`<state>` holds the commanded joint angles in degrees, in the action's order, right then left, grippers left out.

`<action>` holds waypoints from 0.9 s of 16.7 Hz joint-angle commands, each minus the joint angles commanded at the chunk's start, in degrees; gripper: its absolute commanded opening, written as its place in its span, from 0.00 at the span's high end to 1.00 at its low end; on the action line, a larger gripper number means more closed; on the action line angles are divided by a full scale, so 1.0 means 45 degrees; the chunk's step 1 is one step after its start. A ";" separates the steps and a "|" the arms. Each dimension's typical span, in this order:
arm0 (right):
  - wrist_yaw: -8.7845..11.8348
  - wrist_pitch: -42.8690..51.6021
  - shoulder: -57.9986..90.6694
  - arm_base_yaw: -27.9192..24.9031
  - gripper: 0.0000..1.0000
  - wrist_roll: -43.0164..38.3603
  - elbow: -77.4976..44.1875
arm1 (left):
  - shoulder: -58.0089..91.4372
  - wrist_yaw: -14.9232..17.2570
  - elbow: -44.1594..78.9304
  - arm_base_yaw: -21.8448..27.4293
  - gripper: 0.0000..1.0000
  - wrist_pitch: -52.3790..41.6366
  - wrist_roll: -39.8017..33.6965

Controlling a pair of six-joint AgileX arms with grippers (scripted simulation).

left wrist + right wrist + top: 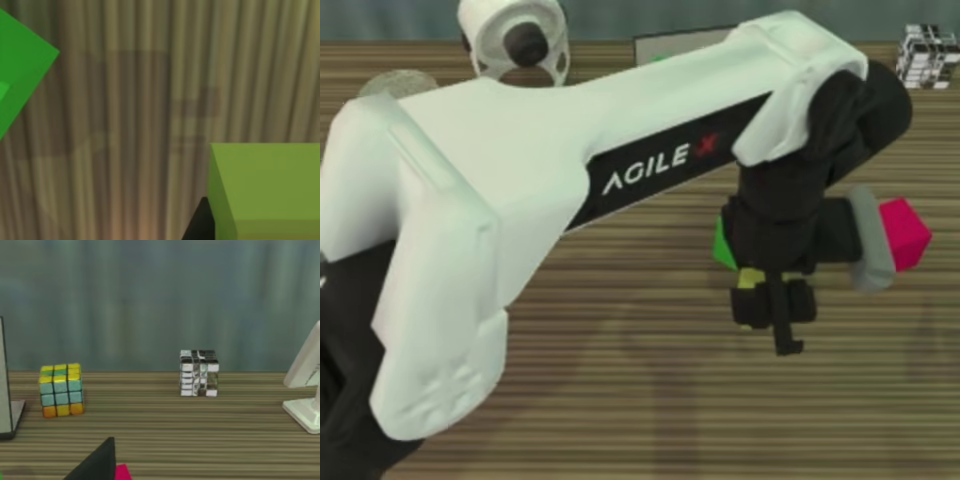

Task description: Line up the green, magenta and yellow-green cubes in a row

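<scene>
My left arm reaches across the table, and its gripper (pixel 770 300) is shut on the small yellow-green cube (pixel 750 278). In the left wrist view this cube (pixel 265 190) fills the near corner with a black finger (pixel 202 225) against its side. The bright green cube (pixel 723 245) sits just left of the gripper, mostly hidden under the wrist, and one of its corners (pixel 20 75) shows in the left wrist view. The magenta cube (pixel 905 232) lies to the right of the gripper. The right gripper (pixel 100 460) shows only as a black tip, with a sliver of the magenta cube (pixel 122 473) beside it.
A multicoloured puzzle cube (pixel 61 390) and a mirrored puzzle cube (pixel 199 373) stand near the back of the table, the mirrored one at the far right corner (pixel 928 55). A white round object (pixel 515 40) and a light grey panel (pixel 670 45) sit at the back edge.
</scene>
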<state>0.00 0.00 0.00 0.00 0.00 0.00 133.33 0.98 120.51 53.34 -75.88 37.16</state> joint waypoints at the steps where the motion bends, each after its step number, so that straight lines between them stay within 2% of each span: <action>1: 0.0000 0.0000 0.0000 0.0000 0.00 0.0000 0.0000 | 0.0000 0.0000 0.0000 0.0000 1.00 0.0000 0.0000; 5: 0.0000 0.0000 0.0000 0.0000 0.00 0.0000 0.0000 | -0.0013 0.0007 -0.0235 -0.0007 1.00 0.0242 0.0045; 11: 0.0000 0.0000 0.0000 0.0000 0.00 0.0000 0.0000 | 0.0569 0.0018 -0.2168 0.0016 1.00 0.2787 -0.0034; 15: 0.0000 0.0000 0.0000 0.0000 0.00 0.0000 0.0000 | 0.0654 0.0007 -0.2404 0.0037 1.00 0.3059 -0.0029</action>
<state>0.00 0.00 0.00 0.00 0.00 0.00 136.27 1.01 109.69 53.51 -62.11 37.03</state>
